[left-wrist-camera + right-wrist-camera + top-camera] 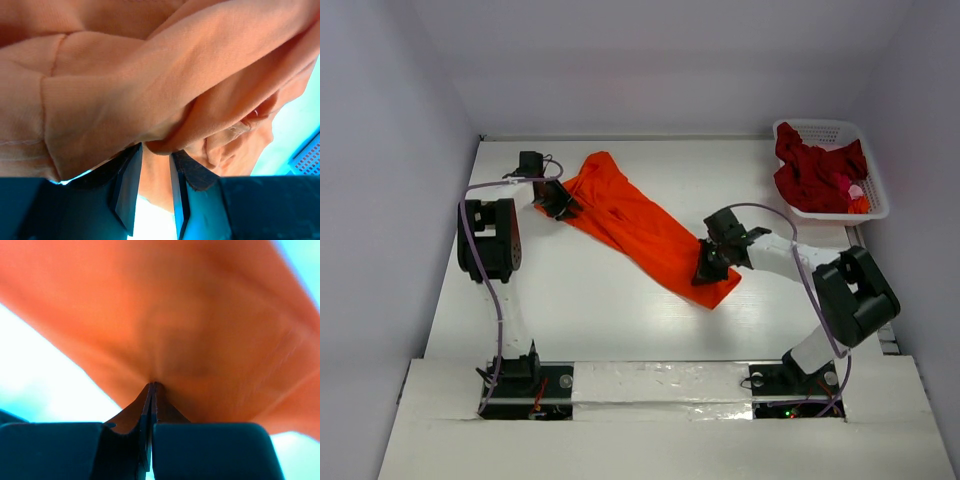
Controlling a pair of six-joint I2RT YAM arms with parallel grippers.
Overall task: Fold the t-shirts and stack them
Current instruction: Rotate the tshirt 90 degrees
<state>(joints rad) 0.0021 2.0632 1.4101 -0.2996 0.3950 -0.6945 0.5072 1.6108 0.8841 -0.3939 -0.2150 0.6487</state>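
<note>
The orange t-shirt is stretched as a long diagonal band across the table, from far left to near right. My left gripper is at its far-left end. In the left wrist view a fold of orange cloth runs between the narrowly parted jaws of the left gripper, which is shut on it. My right gripper holds the near-right end. The right wrist view shows this gripper pinched tight on the orange cloth. The crimson t-shirt lies bunched in the basket.
The white latticed basket stands at the far right corner, with a bit of pink and orange cloth beside the crimson tee. A corner of the basket shows in the left wrist view. White walls close in the table on three sides.
</note>
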